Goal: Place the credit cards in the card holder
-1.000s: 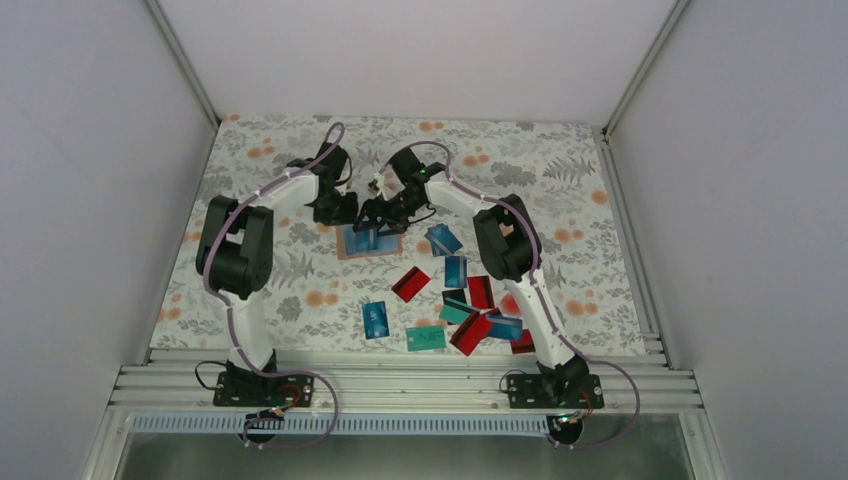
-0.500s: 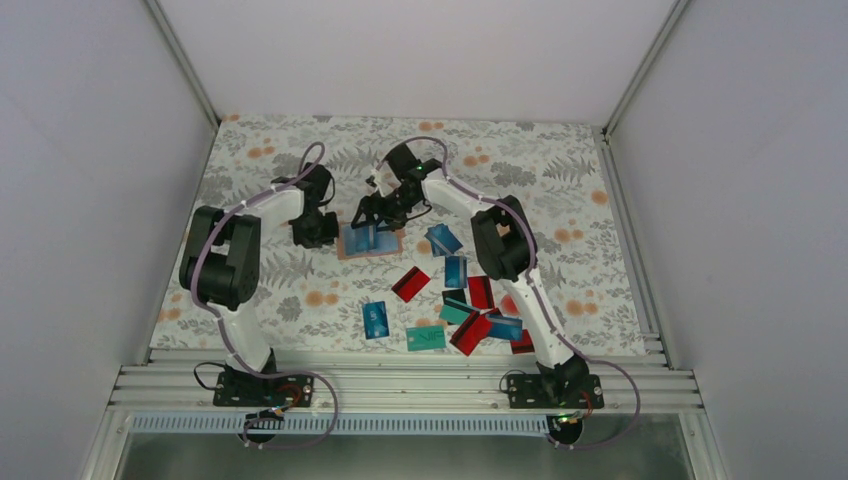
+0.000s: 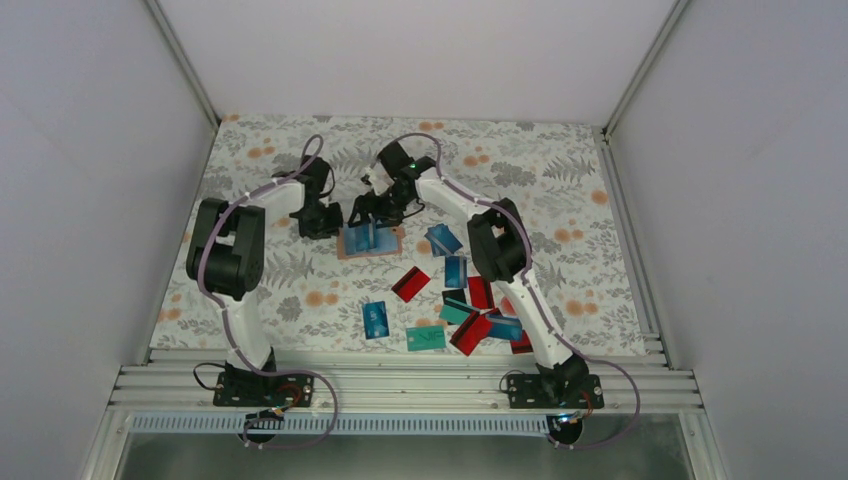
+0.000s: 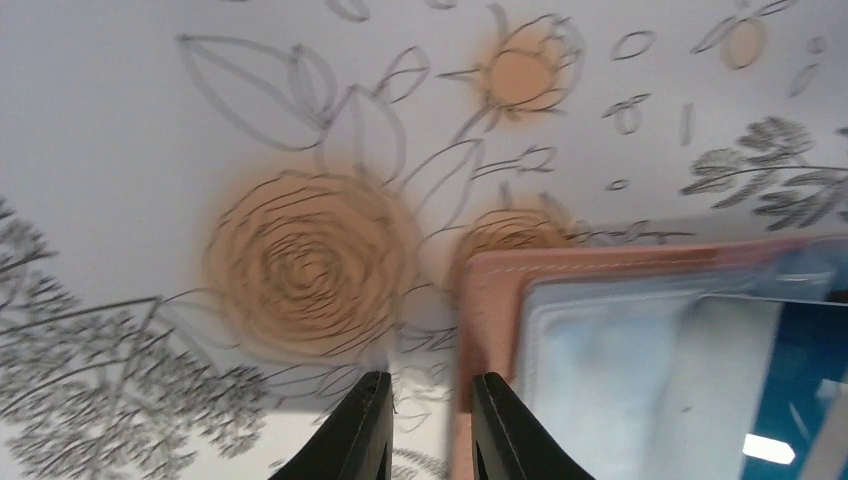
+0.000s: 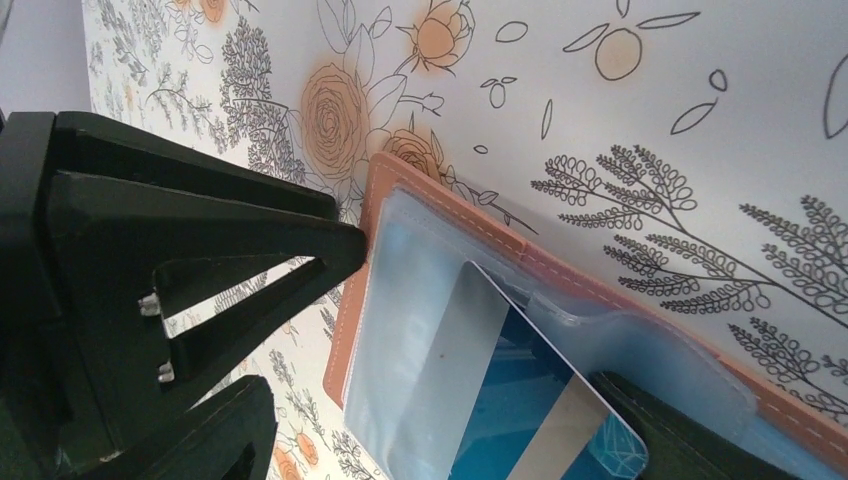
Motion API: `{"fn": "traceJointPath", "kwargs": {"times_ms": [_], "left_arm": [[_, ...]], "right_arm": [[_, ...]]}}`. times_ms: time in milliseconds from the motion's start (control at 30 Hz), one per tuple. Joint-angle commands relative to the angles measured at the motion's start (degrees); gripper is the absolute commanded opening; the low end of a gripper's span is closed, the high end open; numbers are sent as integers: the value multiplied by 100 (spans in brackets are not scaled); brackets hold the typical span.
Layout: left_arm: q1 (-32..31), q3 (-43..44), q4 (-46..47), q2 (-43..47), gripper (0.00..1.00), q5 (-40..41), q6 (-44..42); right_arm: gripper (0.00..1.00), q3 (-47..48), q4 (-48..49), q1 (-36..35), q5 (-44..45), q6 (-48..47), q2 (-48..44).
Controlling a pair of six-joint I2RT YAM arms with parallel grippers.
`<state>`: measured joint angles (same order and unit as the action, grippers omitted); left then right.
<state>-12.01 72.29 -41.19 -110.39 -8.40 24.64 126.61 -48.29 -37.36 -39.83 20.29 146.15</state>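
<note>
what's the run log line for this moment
step: insert card | right claw: jaws wide, blue card between, partly in holder pocket, grip unclear | left claw: slightly open, empty, at holder edge | other cards: loose

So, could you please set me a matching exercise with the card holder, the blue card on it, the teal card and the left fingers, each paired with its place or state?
1 card holder
2 blue card
3 teal card
4 left fingers

a loose, near the front rail
b close together, nothing between them
c lying open on the floral cloth
d on the holder, between the right fingers

Pairs: 1-c, 2-d, 3-a, 4-b.
</note>
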Motion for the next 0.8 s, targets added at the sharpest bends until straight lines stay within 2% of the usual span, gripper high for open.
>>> {"fn": "traceJointPath", "kwargs": {"times_ms": [0,400,767], "left_arm": [[-6,-58,370,-315,21,-507,-108],[165,-488,700,-185,21,-1133,-55],[254,-899,497,169,20,-917,101]], "right_arm": [[78,-14,-282,-145,638,-61,471],[76,-33,-152,-412,487,-50,520],[77,-116,96,-434,209,706,430]]}}
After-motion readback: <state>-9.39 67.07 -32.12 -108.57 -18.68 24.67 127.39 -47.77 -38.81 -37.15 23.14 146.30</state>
